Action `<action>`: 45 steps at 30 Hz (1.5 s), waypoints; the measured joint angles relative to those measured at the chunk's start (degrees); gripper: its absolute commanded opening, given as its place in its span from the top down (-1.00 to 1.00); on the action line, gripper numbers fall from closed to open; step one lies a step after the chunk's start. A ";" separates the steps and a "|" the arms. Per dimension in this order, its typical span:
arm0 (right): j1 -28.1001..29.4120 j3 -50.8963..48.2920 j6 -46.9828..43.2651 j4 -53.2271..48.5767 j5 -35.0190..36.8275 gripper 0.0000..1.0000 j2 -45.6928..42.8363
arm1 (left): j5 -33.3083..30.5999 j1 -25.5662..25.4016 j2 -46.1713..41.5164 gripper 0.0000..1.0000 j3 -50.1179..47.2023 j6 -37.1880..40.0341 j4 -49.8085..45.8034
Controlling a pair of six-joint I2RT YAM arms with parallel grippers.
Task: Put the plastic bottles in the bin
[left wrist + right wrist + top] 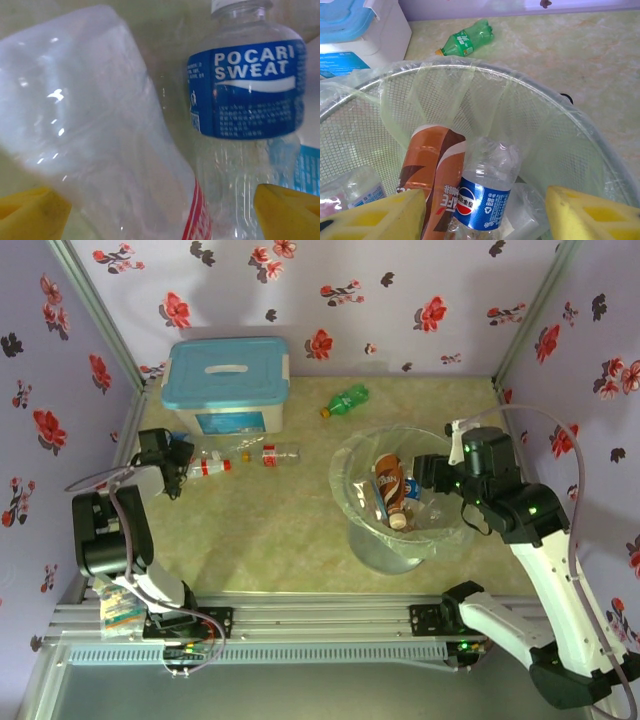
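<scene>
My left gripper (180,472) is open low over the table next to the white box. Between its yellow fingers (30,215) lies a clear bottle with a red label (100,150) (212,466). A Pocari Sweat bottle (247,90) lies just beside it. A second red-labelled bottle (281,454) and a green bottle (345,400) (465,42) lie further off. My right gripper (430,480) (485,220) hangs open over the bin (385,550) (485,75). Inside the bin lie a brown bottle (390,485) (427,165), a blue-labelled Pepsi bottle (487,195) and other clear ones.
A white box with a light-blue lid (228,385) stands at the back left, close to my left gripper. Flowered walls close in the table on three sides. Open table lies between the bin and the loose bottles.
</scene>
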 measured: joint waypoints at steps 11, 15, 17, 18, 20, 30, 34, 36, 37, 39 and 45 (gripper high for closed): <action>0.00 -0.76 -1.11 -0.13 0.85 -0.35 -1.14 | -0.79 0.15 2.16 -0.42 -0.76 -7.02 1.66; 0.00 -0.76 -1.51 -0.11 1.40 -0.35 -0.42 | -1.36 0.15 1.20 -0.26 -2.56 -7.96 2.73; -0.07 -0.72 -1.49 -0.11 1.84 -0.35 0.39 | -1.42 0.15 0.52 -0.19 -3.63 -8.33 3.32; -0.17 -0.63 -1.46 -0.11 2.12 -0.34 0.90 | -1.42 0.15 0.11 -0.14 -4.17 -8.33 3.45; -0.66 -0.24 -1.42 -0.11 2.78 -0.36 1.84 | -1.44 0.15 -0.66 -0.08 -5.01 -8.28 3.63; -10.56 4.66 -0.85 0.42 4.52 -0.35 4.09 | -2.49 0.15 -9.99 -0.03 -11.89 -8.07 2.14; -13.14 4.66 -0.57 1.42 0.55 -0.36 4.33 | -3.28 0.09 -19.02 -0.04 -13.14 -7.56 -1.18; -13.14 4.66 -0.55 1.90 -2.10 -0.36 4.68 | -3.41 -0.20 -23.87 -0.04 -13.14 -6.95 -2.58; -13.14 4.66 -0.55 2.14 -3.63 -0.35 4.90 | -3.80 -0.59 -26.88 -0.04 -13.14 -6.64 -3.54; -13.14 4.83 -0.55 2.60 -6.19 -0.36 5.29 | -4.48 -2.14 -31.76 -0.04 -12.85 -5.84 -5.27; -13.25 7.43 -0.35 4.74 -13.88 -0.36 6.78 | -5.29 -11.56 -39.08 0.02 -4.11 0.17 -10.36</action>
